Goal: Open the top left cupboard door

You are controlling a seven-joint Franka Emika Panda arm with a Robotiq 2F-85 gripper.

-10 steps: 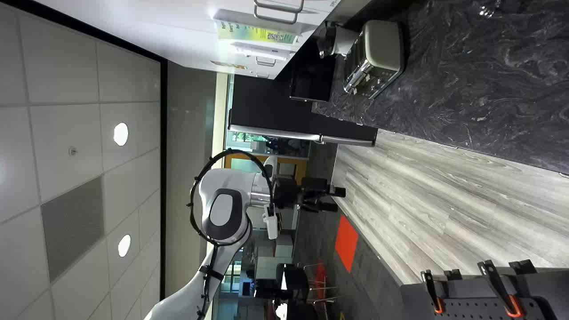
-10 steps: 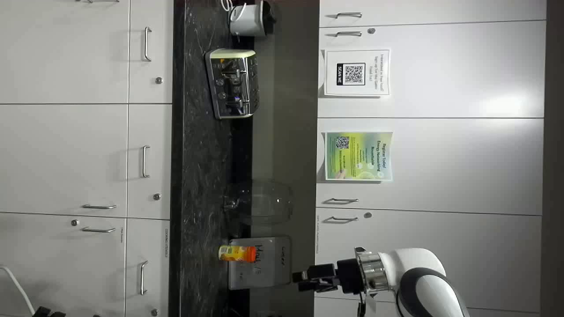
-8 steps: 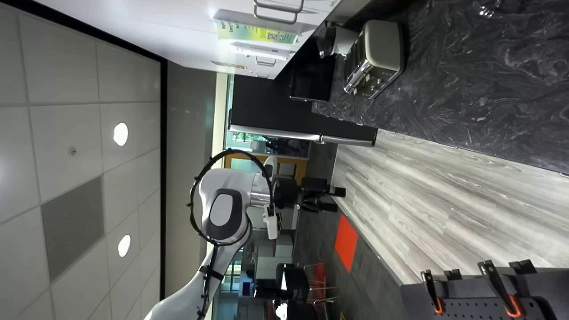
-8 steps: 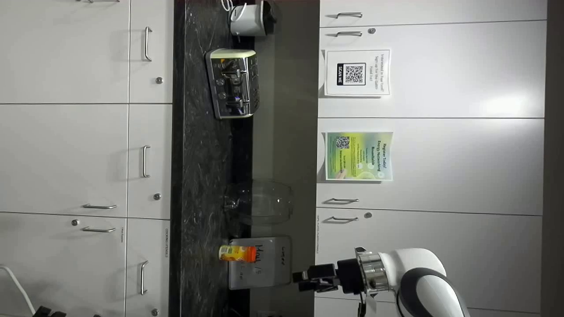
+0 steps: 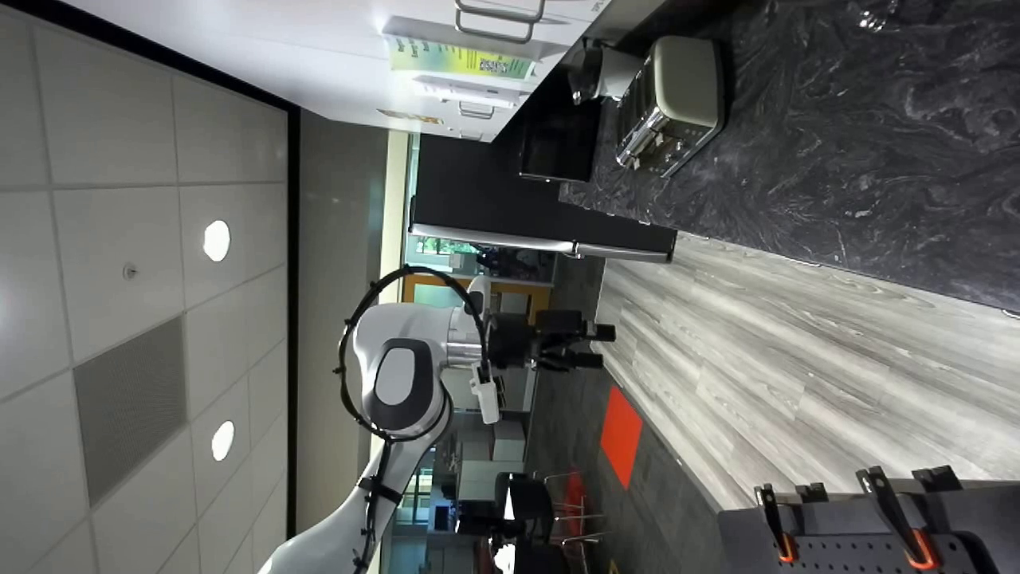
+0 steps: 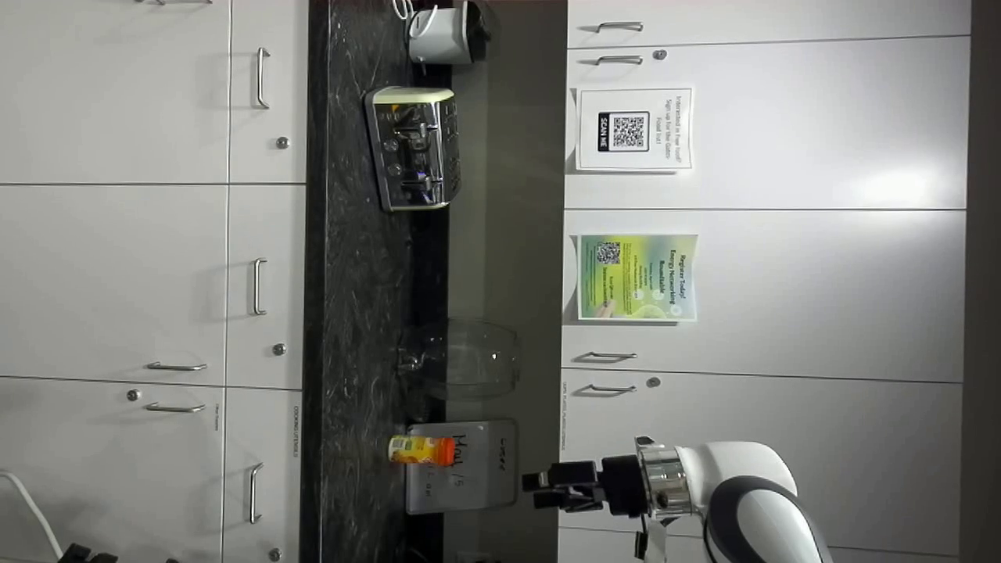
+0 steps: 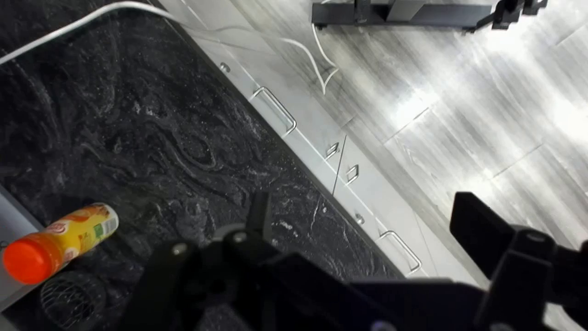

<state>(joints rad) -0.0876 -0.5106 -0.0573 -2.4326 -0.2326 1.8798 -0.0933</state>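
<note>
In an exterior view the arm (image 5: 406,383) is slanting up from the bottom of the frame, and the gripper (image 5: 599,347) is hanging near the centre, its two fingers (image 5: 603,332) standing apart; the top left cupboard door (image 5: 263,44) is stretching off-white across the upper left, well apart from the gripper, its exact edges blurring in the glare; a toaster (image 5: 693,84) is standing on the dark counter (image 5: 861,159) at the upper right.

In an exterior view off-white upper doors (image 6: 805,297) are lining the right side, lying flat and closed; which is counting as the top left one, I cannot tell; a green poster (image 6: 637,277) and a white poster (image 6: 635,129) are hanging there; the gripper is pointing left below the centre, a gap showing between its fingertips (image 6: 532,482); a yellow bottle (image 6: 421,450) is standing to its left.

In the wrist view the fingers are showing low in the frame, spread wide; white drawers (image 7: 304,146) are running diagonally through the middle; the bottle is showing at the lower left.
</note>
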